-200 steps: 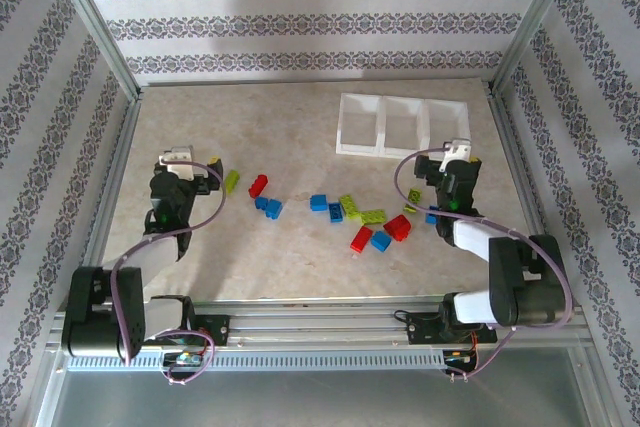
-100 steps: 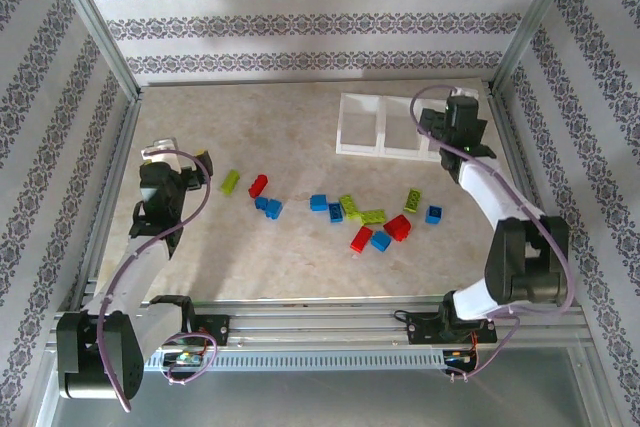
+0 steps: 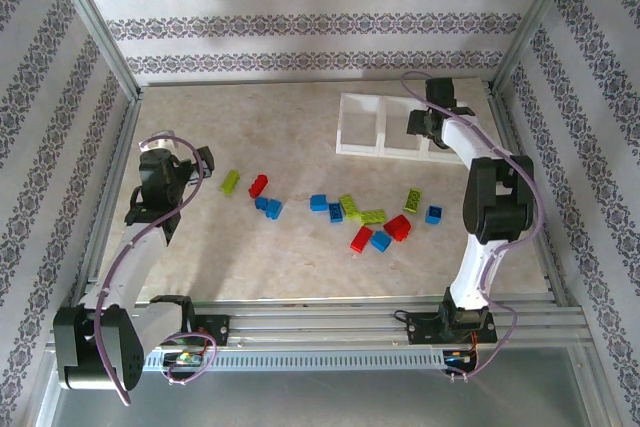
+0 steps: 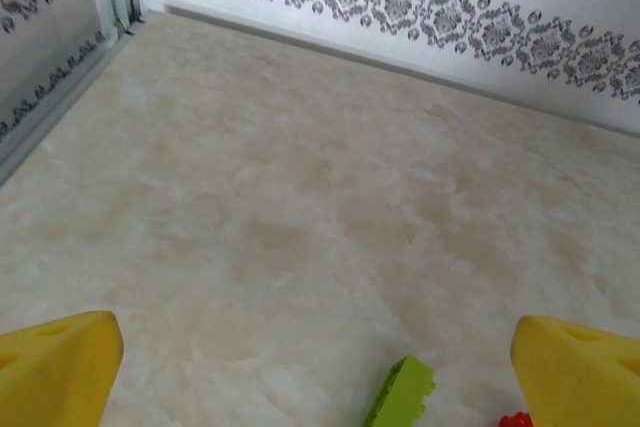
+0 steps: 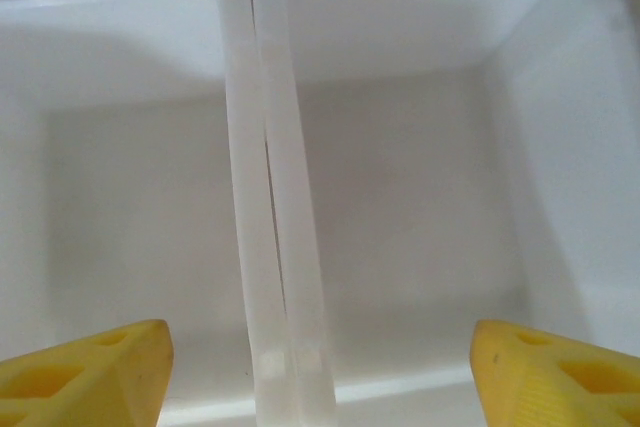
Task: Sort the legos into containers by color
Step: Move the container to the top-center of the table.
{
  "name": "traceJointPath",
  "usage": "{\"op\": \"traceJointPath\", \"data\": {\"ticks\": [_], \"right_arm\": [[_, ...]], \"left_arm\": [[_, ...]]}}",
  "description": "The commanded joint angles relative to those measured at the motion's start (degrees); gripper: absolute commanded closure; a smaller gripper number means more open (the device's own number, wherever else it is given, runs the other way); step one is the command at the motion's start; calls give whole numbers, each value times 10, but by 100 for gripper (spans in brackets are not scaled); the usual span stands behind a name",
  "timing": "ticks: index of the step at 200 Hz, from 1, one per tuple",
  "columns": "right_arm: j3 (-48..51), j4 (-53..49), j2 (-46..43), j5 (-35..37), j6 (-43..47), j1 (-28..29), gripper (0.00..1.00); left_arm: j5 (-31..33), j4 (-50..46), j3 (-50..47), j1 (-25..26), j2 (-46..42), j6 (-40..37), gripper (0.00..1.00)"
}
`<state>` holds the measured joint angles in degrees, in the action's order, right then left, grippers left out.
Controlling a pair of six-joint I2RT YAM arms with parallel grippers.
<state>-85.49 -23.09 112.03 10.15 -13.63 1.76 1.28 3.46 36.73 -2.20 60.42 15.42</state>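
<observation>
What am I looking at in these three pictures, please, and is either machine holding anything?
These are two robot arms bolted at the near edge of a table. The overhead picture looks down on both. The other two come from cameras on the wrists, so the yellow wedges are each arm's own fingers. The left arm's fingers are spread with nothing between them, a lime green brick lying just ahead. The right arm's fingers are spread, empty, above the white tray, over two empty compartments. Red, blue and lime green Lego bricks lie scattered on the table.
</observation>
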Motion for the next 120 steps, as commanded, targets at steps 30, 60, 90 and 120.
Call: {"op": "traceJointPath", "data": {"ticks": [30,60,90,120], "right_arm": [[-42,-31,45,-40,-10,5,37],[-50,-38,62,-65,-4,7,51],[-45,-39,58,-74,7,14,63],[-24,-41,45,-77,13,31,70]], "left_arm": [[-29,-11,2,4,1,34,0],[-34,-12,2,4,5,36,0],[-34,-18,8,4,8,44,0],[-44,-15,9,4,5,52,0]]}}
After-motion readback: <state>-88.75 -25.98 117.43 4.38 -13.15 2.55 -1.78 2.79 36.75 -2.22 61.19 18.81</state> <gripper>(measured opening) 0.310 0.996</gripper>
